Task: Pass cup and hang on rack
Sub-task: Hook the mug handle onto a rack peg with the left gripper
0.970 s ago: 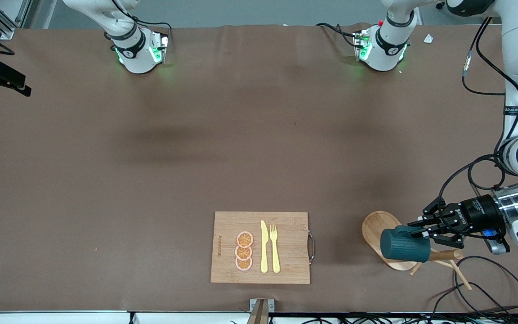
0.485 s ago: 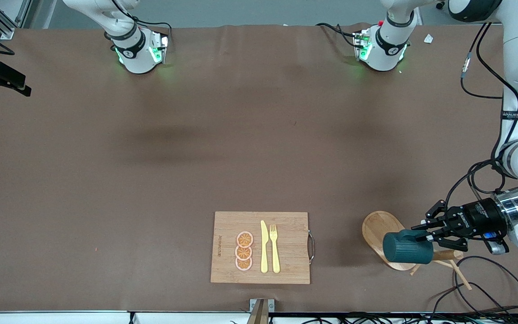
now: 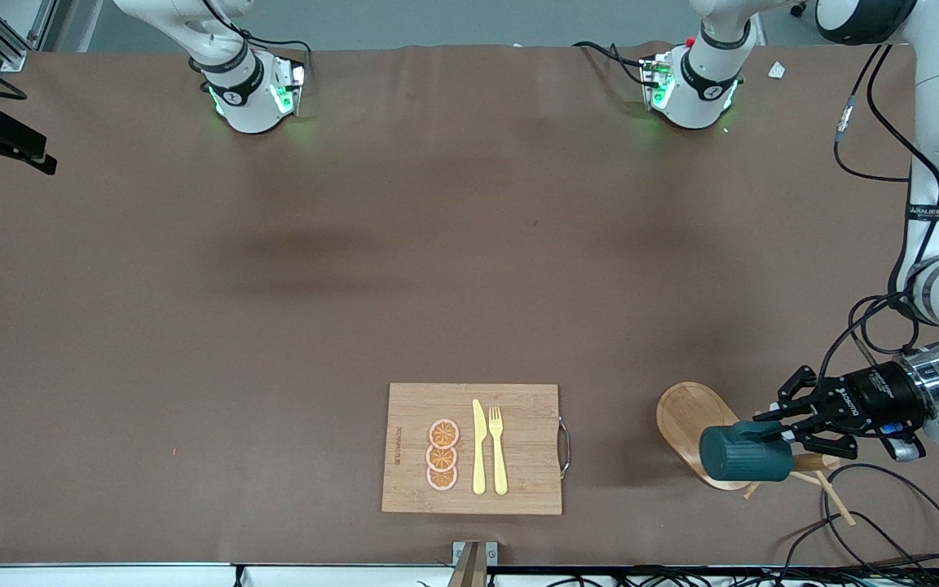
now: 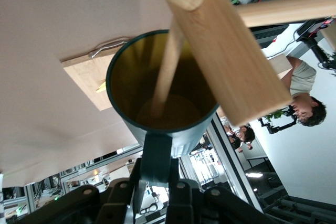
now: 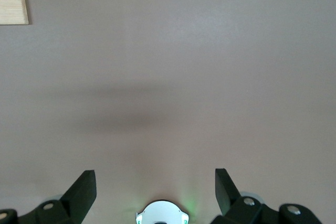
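One cup (image 3: 745, 458): teal, lying sideways in the air over the rack (image 3: 694, 420), a peg (image 4: 167, 72) reaching into its mouth.
Left gripper (image 3: 779, 427): clamped on the cup's handle (image 4: 155, 157).
Key relation: cup's long axis runs along the peg; the mouth, not the handle, likely needs the peg.
Right gripper (image 5: 155, 190): spread wide, empty, waiting above bare table.

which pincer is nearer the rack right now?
Left. The left pincer holds the cup by its handle over the rack, a peg inside the cup. The right pincer is open over bare table.
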Robot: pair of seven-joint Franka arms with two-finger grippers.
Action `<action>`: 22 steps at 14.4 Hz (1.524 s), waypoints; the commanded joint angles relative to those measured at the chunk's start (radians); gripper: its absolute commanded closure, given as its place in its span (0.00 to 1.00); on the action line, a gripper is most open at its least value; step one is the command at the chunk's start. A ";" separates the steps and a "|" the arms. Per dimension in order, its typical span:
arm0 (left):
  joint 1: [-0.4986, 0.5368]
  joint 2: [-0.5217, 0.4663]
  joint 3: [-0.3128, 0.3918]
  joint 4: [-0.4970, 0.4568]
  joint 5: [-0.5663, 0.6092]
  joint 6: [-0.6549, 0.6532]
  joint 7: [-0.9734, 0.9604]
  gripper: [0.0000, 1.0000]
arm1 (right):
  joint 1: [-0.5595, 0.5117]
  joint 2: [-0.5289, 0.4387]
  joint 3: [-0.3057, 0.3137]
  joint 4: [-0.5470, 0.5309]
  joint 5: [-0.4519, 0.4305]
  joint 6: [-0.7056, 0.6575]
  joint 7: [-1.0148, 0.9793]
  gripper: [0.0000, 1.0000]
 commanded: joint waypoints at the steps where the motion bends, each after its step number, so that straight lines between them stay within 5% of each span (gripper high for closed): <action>1: 0.027 0.004 -0.008 -0.002 -0.026 -0.043 0.030 0.98 | 0.001 -0.024 0.001 -0.016 0.012 0.007 0.002 0.00; 18: 0.063 0.025 -0.008 0.000 -0.033 -0.070 0.108 0.96 | 0.001 -0.024 -0.002 -0.022 0.017 0.016 -0.001 0.00; 22: 0.063 0.027 -0.008 0.000 -0.033 -0.069 0.109 0.82 | 0.001 -0.024 -0.002 -0.022 0.018 0.014 -0.001 0.00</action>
